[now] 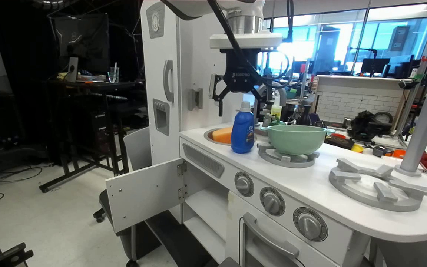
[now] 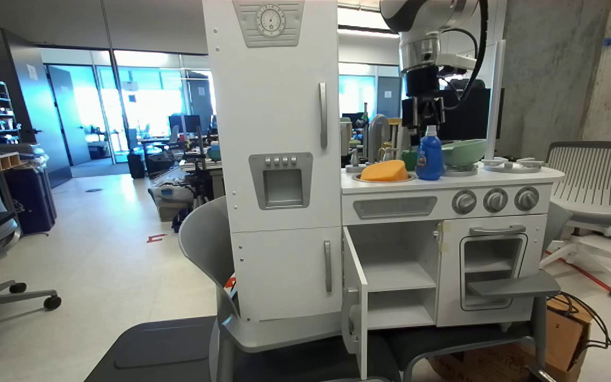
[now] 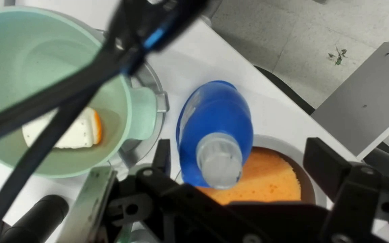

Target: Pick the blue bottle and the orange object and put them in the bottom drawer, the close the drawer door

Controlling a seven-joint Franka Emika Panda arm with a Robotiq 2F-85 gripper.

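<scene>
The blue bottle (image 1: 242, 131) stands upright on the white countertop, with a pale cap; it also shows in an exterior view (image 2: 429, 159) and the wrist view (image 3: 218, 108). The orange object (image 2: 384, 171), sponge-like, lies in the round sink beside the bottle, partly hidden by it in the wrist view (image 3: 272, 179). My gripper (image 1: 238, 111) is open and empty at about cap height; in the wrist view (image 3: 244, 160) the cap appears between the fingers, nearer the left one. The bottom drawer (image 2: 398, 265) is a shelved compartment. Its drawer door (image 1: 146, 193) stands wide open.
A green bowl (image 1: 297, 139) sits on the burner next to the bottle; a white item with an orange edge (image 3: 79, 131) lies in it. The tall white cabinet (image 2: 279, 127) rises beside the sink. A grey faucet (image 2: 378, 138) stands behind the sink. Chairs stand around the kitchen.
</scene>
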